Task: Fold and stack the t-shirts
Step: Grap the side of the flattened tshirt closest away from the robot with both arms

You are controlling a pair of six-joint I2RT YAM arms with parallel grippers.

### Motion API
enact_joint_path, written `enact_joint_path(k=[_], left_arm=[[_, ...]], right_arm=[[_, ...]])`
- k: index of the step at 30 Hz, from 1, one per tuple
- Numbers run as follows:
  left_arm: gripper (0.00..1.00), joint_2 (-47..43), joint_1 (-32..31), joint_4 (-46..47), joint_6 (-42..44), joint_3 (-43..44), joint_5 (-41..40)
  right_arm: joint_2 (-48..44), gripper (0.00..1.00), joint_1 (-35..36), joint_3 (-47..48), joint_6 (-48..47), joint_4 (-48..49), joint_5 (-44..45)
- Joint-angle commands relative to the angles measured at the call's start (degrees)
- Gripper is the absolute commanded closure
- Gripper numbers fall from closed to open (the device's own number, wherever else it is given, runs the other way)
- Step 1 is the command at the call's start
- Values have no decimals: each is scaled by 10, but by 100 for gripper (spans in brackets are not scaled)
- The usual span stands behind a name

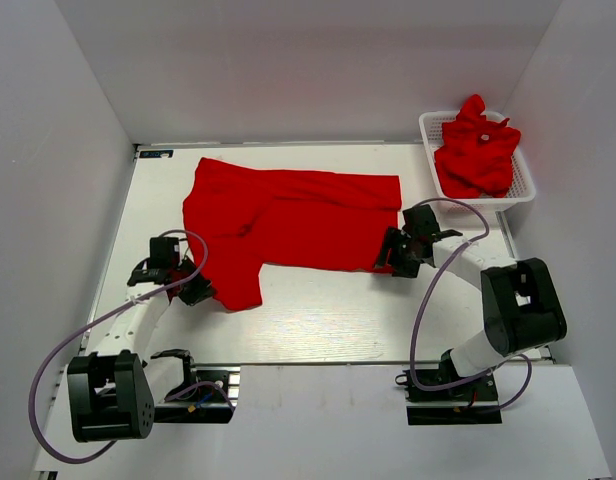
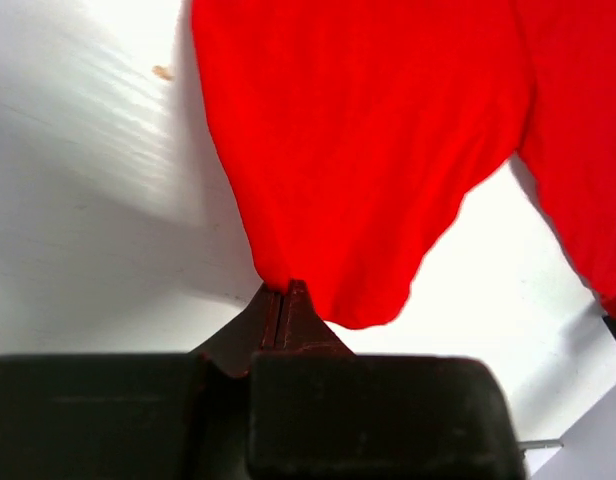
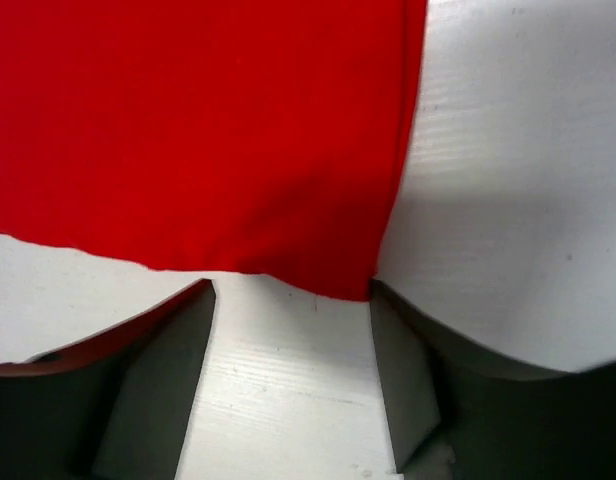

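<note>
Left arm reaches forward low over the table (image 1: 318, 320), wrist angled right. The left gripper (image 1: 200, 291) sits at the near-left sleeve of the spread t-shirt (image 1: 288, 220). In the left wrist view its dark fingers (image 2: 306, 325) are pressed together with no gap, tips right on the sleeve's edge and seemingly nipping the hem. Right arm is bent at the elbow and reaches left and forward, with the right gripper (image 1: 390, 256) at the shirt's near-right corner. In the right wrist view that gripper (image 3: 290, 290) is spread wide, grey fingers (image 3: 158, 380) either side, and the hem corner lies just at the tips, not clamped. The shirt is plain bright red cloth, matte and soft. It lies mostly flat across the middle of the table, long side left to right, with slight creases near the collar end on the left and one sleeve hanging toward the near edge. The table is white, smooth and faintly grained. The white plastic mesh basket (image 1: 528, 190) stands at the far right corner, a small gap from the spread shirt. It holds heaped t-shirts (image 1: 476, 155), crumpled and the same red.
</note>
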Motion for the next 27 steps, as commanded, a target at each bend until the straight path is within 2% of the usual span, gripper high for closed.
enact_joint_path(k=[1,2,3,5,6,7,9,17,27], left_arm=[[100,-13,-1,9,8,37,26],[100,-13,-1,9,8,37,26],[100,-13,-1,9,8,46,31],[100,-13,-1,9,13,54,31],[100,-13,-1,9,13,63,31],[100,-13,-1,4,13,74,31],[100,-13,-1,-1,13,85,31],[100,12,-1,5,19,134,37],[100,101,-1,38,24,227,54]], right_arm=[[10,40,-1,-8,27,34,15],[10,45,2,-8,30,34,20],[10,57,1,-8,31,35,25],[10,63,1,-9,33,35,37],[10,69,1,-9,34,32,45],[11,83,-1,-8,31,32,49],[13,99,0,-6,30,32,50],[-2,100,2,11,-5,32,52],[-5,100,2,71,-59,43,55]])
